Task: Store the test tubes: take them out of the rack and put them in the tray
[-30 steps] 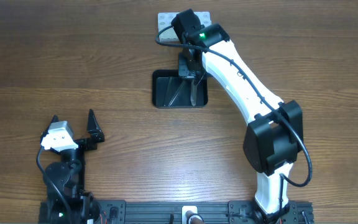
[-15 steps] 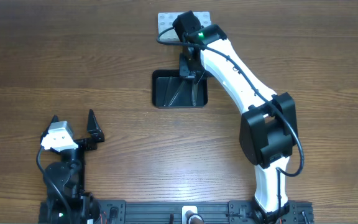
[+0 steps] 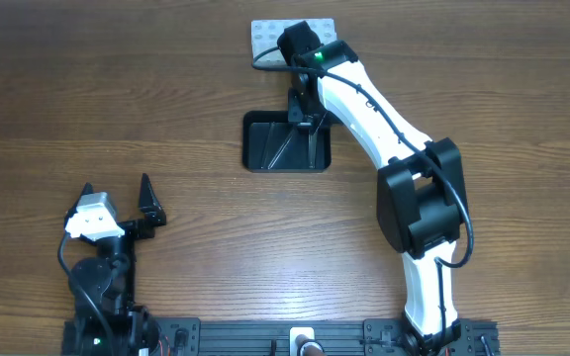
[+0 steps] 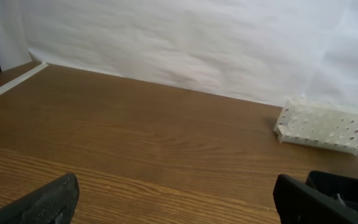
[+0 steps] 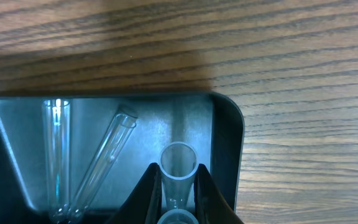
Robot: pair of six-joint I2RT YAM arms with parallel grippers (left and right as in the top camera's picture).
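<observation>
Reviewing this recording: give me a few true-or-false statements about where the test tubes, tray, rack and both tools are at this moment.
1. The right tool is shut on a test tube above the black tray. True.
2. The left tool holds a test tube. False: it is open and empty, over the table's left side, far from the tray.
3. Two test tubes lie in the tray. True.
4. The white rack stands inside the tray. False: it stands on the wooden table, beyond the tray's far edge.
</observation>
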